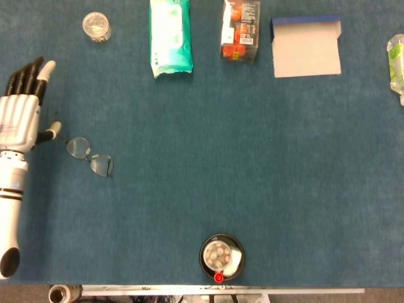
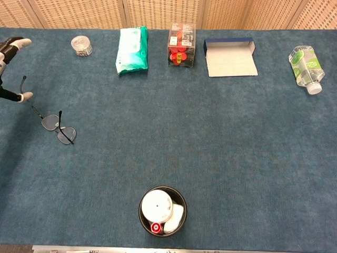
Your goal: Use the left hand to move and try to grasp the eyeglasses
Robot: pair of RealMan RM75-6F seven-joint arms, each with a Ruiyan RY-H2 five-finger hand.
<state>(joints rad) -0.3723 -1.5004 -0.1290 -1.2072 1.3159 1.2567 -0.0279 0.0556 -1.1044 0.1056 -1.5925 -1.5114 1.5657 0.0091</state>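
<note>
The left hand [image 1: 24, 107] hovers flat with fingers spread, moving the eyeglasses along by one temple at its thumb [image 1: 89, 157], over the blue table [image 1: 252, 158]. Better to center over the frame, lower, then pinch the bridge gently

Far edge, left to right: jar [image 1: 96, 26], wipes pack [image 1: 169, 38], snack box [image 1: 240, 30], open carton [image 1: 306, 47], bottle [image 1: 396, 60].
Left side: left hand [image 1: 24, 106] flat at the table [image 1: 252, 158] edge, eyeglasses [image 1: 89, 156] moving along with its thumb.
Near edge, centre: round tub [image 1: 221, 257].
</note>
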